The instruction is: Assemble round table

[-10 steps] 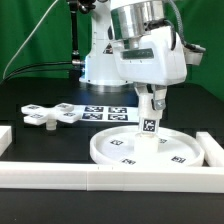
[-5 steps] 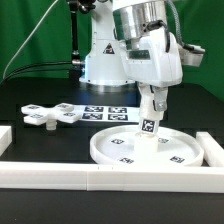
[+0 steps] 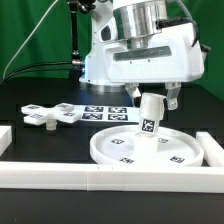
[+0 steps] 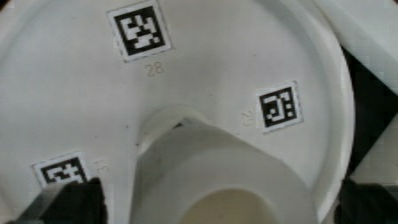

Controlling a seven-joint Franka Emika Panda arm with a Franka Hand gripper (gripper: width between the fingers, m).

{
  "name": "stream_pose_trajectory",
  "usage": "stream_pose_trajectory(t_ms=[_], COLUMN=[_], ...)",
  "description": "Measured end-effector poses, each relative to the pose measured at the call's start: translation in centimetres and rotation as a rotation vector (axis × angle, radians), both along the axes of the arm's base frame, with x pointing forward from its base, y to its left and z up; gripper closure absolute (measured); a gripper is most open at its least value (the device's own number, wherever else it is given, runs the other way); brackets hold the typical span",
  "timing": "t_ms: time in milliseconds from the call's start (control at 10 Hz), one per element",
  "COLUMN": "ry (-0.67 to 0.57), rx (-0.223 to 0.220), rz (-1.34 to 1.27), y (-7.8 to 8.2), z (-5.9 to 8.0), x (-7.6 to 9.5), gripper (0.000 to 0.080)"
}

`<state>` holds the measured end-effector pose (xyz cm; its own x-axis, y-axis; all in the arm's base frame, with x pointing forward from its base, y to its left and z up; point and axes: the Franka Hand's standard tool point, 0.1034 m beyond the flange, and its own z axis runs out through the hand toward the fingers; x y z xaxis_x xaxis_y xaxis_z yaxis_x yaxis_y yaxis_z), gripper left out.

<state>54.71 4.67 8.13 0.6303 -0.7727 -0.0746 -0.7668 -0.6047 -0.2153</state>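
Black tabletop (image 3: 40, 145) before a green backdrop, exterior view: round disc (image 3: 115, 152) toward the exterior view's right, short leg (image 3: 150, 120) leaning on its middle, gripper (image 3: 156, 99) just above, jaws spread, gripping nothing, cross-shaped piece (image 3: 50, 113) well apart on the exterior view's left, wrist view: leg (image 4: 214, 175) close up over the tagged disc (image 4: 89, 100)

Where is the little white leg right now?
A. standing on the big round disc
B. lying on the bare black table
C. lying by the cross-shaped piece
A: the cylinder leg stands, slightly tilted, on the middle of the round disc, apart from the cross-shaped piece.
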Motion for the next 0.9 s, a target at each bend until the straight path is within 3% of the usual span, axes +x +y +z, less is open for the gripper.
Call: stream_pose_trajectory(t_ms=[300,700,900], ry=[-0.041,-0.105,-0.124], rx=[-0.035,-0.154,-0.168], rz=[0.247,0.651,0.776], y=[-0.02,0.67,0.42], z=[-0.02,0.34,0.29], x=[-0.04,0.54,0.54], gripper=[0.0151,0.0151,0.0151])
